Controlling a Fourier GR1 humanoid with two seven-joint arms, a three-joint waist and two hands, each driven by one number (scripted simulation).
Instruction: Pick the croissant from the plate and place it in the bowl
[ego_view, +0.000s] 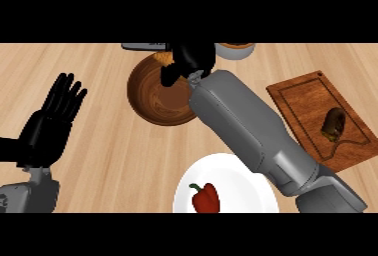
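The right hand hangs over the far rim of the brown bowl, fingers curled downward; a sliver of tan croissant shows at its left edge, seemingly in its grasp (the hand hides most of it). Behind the forearm, toward the robot, sits a white plate with a red pepper. The left hand rests open, fingers straight, well left of the bowl.
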